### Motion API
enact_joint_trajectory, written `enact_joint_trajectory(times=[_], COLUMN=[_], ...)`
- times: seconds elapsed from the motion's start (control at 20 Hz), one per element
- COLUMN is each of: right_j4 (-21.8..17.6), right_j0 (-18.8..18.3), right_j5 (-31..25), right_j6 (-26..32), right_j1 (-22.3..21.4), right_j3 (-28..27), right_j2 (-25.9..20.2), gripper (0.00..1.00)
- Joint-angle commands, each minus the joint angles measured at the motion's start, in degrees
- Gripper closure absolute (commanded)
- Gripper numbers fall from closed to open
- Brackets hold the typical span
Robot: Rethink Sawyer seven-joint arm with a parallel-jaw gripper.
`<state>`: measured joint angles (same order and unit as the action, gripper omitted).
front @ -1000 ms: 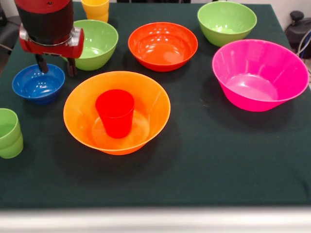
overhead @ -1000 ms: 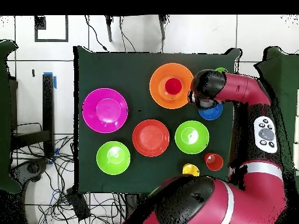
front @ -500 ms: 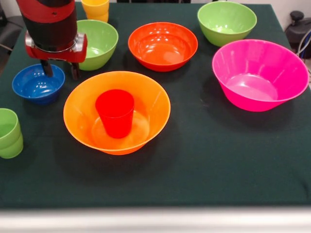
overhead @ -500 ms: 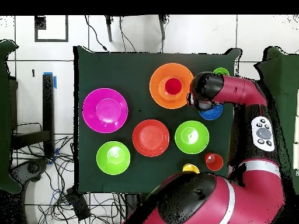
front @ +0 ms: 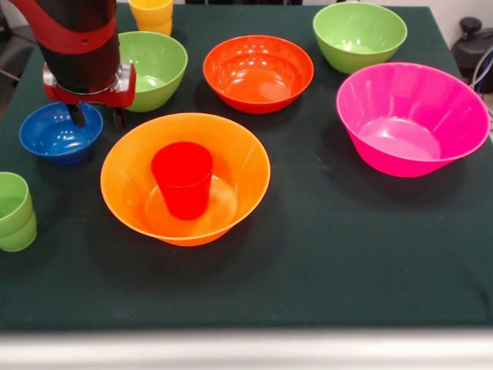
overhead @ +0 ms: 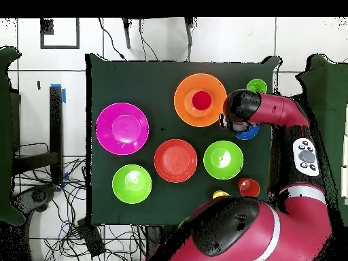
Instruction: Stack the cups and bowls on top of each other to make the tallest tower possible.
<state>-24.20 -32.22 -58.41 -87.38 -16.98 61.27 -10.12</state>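
The gripper (front: pixel 98 116) now sits lower and further right, its open fingers straddling the blue bowl's (front: pixel 58 132) rim.

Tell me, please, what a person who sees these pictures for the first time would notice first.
The eye goes first to the large orange bowl in the middle of the dark table, with a red cup standing upright inside it. Next comes the red and black arm, whose open gripper hangs at the rim of the small blue bowl at the left. The large pink bowl at the right also stands out.
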Motion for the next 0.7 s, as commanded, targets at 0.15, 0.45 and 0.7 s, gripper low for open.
enact_joint_trajectory(times=[0.15, 0.45, 0.7], right_j4=[-6.9, -7.6, -8.2], right_j0=[-0.8, -0.8, -0.7], right_j5=[0.6, 0.4, 0.3], right_j6=[21.4, 20.4, 20.0], right_j1=[2.0, 2.1, 2.0], right_j3=[-2.6, -2.8, -3.0], right_j2=[-6.2, -7.2, -7.3], gripper=[0.00, 0.00, 1.00])
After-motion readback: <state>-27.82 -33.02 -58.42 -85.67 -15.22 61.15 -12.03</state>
